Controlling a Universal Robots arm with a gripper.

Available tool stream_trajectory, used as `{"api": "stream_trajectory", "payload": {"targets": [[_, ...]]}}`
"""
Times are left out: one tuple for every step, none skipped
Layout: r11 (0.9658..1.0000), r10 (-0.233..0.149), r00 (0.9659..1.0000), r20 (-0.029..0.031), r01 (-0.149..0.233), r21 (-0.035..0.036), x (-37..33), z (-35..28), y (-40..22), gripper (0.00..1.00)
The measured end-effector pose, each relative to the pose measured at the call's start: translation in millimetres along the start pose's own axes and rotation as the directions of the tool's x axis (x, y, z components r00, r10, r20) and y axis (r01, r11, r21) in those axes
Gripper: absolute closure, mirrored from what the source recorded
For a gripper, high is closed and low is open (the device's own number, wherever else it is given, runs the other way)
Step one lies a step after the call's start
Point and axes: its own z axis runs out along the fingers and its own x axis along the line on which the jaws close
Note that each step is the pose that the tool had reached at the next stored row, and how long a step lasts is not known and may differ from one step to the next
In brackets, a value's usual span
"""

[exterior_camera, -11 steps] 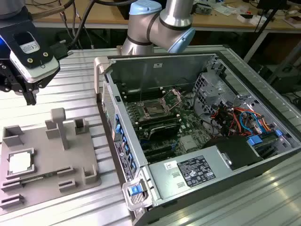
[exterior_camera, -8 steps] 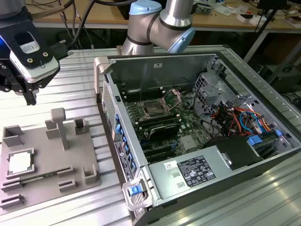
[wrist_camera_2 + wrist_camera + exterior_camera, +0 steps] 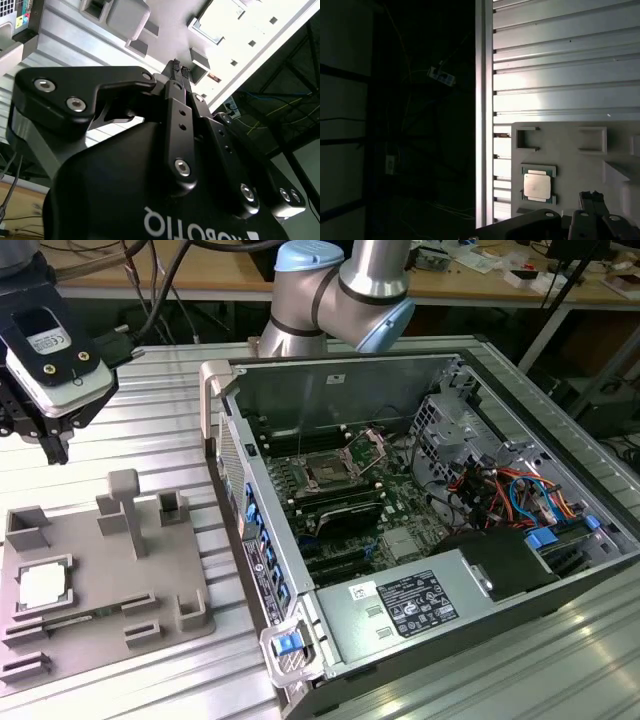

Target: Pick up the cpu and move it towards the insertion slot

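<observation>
Hovering closed and empty, the tool (image 3: 176, 66) hangs near the grey tray (image 3: 110, 575). Best to open wide, centre over the cpu (image 3: 537, 185) and grip its edges level.

A robotics or electronics lab is indicated. A ribbed aluminium counter (image 3: 150, 430) is seen carrying an opened computer case (image 3: 330, 390), its boards and wiring exposed, and a grey fixture tray (image 3: 110, 580) in which a bare cpu (image 3: 42, 586) is seated. A robot arm (image 3: 340, 290) is seen at the counter's far edge, and wooden workbenches (image 3: 200, 275) hung with cables (image 3: 150, 300) are seen behind.
</observation>
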Motion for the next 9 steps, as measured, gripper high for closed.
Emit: {"api": "stream_trajectory", "payload": {"targets": [[1.0,0.0,1.0,0.0,0.0,0.0,0.9,0.0,0.0,0.89],[1.0,0.0,1.0,-0.0001,0.0,0.0,1.8,0.0,0.0,0.89],[1.0,0.0,1.0,0.0,0.0,0.0001,2.7,0.0,0.1,0.89],[1.0,0.0,1.0,0.0,0.0,0.0,3.5,0.0,0.1,0.89],[1.0,0.0,1.0,-0.0001,0.0,0.0,4.0,0.0,0.0,0.89],[1.0,0.0,1.0,-0.0001,0.0,0.0,4.2,0.0,0.0,0.89],[1.0,0.0,1.0,0.0,0.0,0.0,4.7,0.0,0.1,0.89],[1.0,0.0,1.0,-0.0001,0.0,0.0,5.4,0.0,0.1,0.89],[1.0,0.0,1.0,-0.0001,0.0,0.0,5.9,0.0,0.1,0.89]]}}
